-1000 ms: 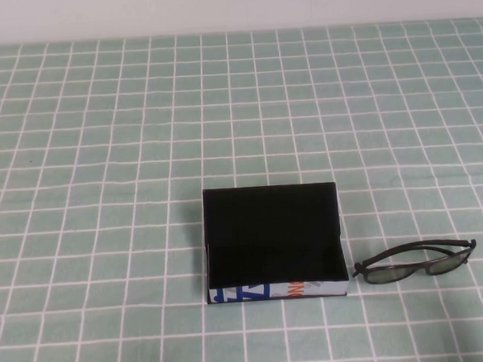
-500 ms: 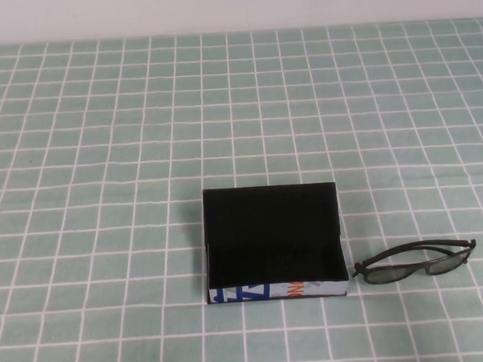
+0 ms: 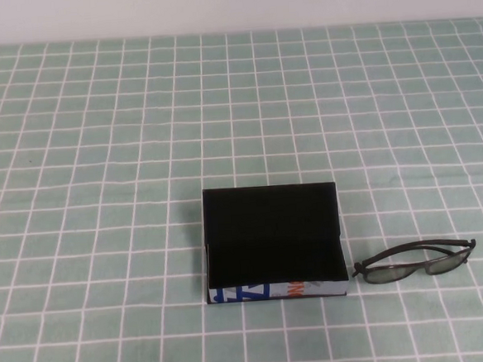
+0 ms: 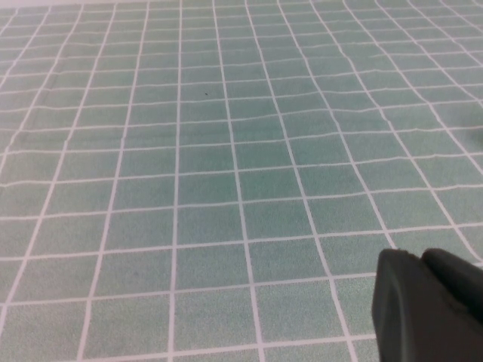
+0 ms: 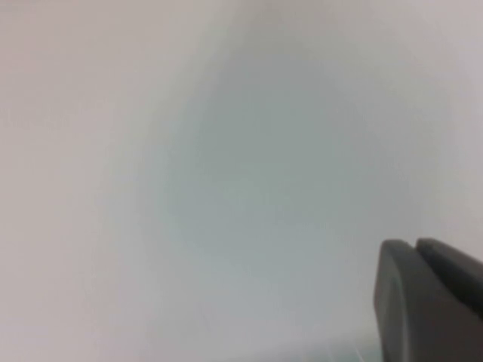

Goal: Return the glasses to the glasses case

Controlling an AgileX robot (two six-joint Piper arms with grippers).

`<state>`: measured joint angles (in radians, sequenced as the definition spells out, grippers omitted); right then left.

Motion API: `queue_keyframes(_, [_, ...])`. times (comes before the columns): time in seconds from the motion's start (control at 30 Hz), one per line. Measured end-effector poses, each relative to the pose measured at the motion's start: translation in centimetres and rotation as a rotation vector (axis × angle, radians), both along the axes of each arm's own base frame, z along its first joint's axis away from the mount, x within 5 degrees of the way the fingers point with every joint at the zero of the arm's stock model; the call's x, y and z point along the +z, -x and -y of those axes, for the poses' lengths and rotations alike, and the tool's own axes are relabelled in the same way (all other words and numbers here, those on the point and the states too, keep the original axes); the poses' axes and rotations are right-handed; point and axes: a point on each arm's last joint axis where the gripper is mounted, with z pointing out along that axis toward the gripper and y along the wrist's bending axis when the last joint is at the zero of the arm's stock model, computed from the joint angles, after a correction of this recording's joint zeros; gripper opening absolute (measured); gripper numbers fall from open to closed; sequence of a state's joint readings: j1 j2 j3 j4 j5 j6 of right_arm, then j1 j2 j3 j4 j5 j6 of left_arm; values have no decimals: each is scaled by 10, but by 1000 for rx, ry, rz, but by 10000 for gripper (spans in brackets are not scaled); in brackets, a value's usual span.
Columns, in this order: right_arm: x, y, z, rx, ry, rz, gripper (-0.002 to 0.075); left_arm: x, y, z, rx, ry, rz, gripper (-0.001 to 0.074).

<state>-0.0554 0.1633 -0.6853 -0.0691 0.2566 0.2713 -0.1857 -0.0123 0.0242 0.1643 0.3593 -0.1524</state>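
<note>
Presently lying open on the green checked tablecloth [image 3: 99,158]: the glasses case [image 3: 273,241], placed slightly toward the near edge of the table in the high view, lid flipped back away from the robot, black lining exposed, white side with blue and orange print facing the robot. Resting just beside the case, on its right: the glasses [image 3: 415,262], outside the case, folded flat on the cloth, dark lenses toward the robot, left end of the frame near the case's right near corner without clearly touching it. Not appearing in the high view: either arm. Showing in the left wrist view: the left gripper [image 4: 426,305], dark finger ends meeting with only a thin seam between them, hovering above bare checked cloth, well apart from both the case and the glasses, only the case's dark edge just entering that view at the right. Showing in the right wrist view: the right gripper [image 5: 429,302], finger ends pressed together, clamped on nothing, pointing at a pale blank surface with only a thin strip of green cloth at the lower edge of that picture. Touching neither task object: both grippers. Standing beyond the far edge of the table: a plain white wall [image 3: 229,4].
</note>
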Motion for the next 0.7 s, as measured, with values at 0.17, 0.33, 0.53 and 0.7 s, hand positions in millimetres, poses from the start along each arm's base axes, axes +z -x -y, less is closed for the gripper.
queue_keyframes(0.17, [20,-52,6,-52,106,-482,-11,0,0,0,0,0,0,-2])
queue_keyframes(0.33, [29,-97,6,-20,345,-682,-11,0,0,0,0,0,0,-2])
queue_keyframes(0.53, [23,-118,-19,184,670,-705,-11,0,0,0,0,1,-2,-2])
queue_keyframes(0.7, [-8,-134,-47,445,1178,-870,-11,0,0,0,0,1,-2,-2])
